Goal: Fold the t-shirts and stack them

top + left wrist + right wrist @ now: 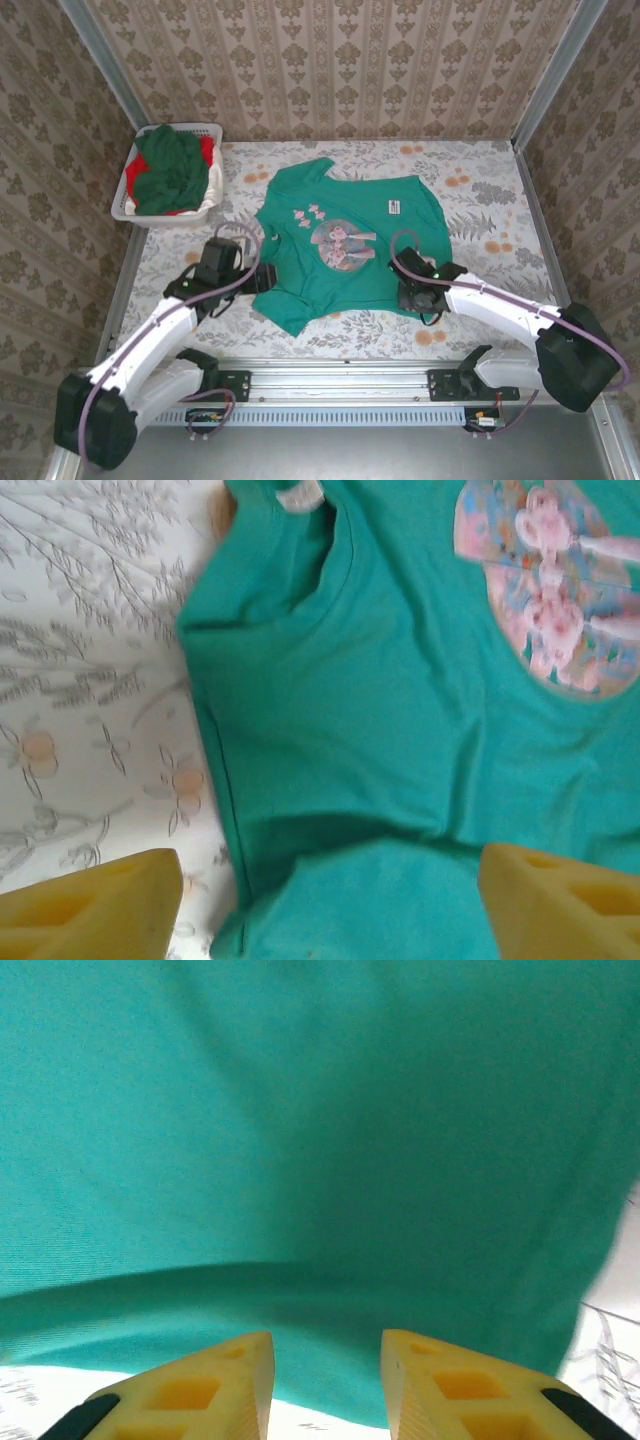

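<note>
Left hand [325, 880] wide open, right hand [327, 1352] narrowly parted, both empty over teal t-shirt [345, 240]

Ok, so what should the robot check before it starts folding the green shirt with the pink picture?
1. Teal t-shirt spread flat, print up: ok.
2. Left tool open wide above the shirt's side edge, one finger over the floral table, one over the shirt: ok.
3. Right tool at the near hem, with a narrow gap between its fingers: ok.
4. Cloth pinched in either tool: not ok, nothing held yet.
5. Shirt smooth where the left tool will grab: not ok, a fold shows there.
6. Other t-shirts out of the way in the basket: ok.
</note>
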`<state>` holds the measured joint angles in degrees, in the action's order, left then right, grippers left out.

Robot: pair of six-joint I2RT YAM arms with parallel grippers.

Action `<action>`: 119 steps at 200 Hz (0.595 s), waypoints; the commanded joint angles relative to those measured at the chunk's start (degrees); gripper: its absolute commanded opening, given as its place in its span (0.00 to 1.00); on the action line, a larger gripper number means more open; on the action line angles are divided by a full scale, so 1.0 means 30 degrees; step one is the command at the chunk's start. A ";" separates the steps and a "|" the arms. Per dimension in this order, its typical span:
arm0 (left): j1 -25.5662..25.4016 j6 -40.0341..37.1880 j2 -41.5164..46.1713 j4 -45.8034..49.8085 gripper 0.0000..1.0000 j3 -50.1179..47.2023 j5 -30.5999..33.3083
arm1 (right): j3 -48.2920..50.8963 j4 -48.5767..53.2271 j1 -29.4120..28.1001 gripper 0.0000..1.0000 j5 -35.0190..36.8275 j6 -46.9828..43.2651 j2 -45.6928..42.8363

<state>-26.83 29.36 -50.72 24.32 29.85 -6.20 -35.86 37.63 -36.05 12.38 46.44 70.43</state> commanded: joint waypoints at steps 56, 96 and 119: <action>-0.6201 0.6473 0.2327 0.2325 0.58 -0.4147 0.2862 | 0.0262 -0.0336 0.0209 0.44 0.1537 0.1644 0.1020; -0.6573 0.6797 0.1850 0.2276 0.47 -0.4299 0.4373 | -0.0383 -0.1010 0.0262 0.45 0.1573 0.0845 0.1713; -0.6581 0.6869 0.1425 0.3018 0.73 -0.3323 0.6005 | -0.0616 -0.1630 0.0416 0.45 0.1432 0.0283 0.1894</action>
<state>-46.22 48.10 -45.39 30.33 17.39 4.58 -35.68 34.92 -35.55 15.27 49.34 75.18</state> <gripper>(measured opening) 0.661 0.451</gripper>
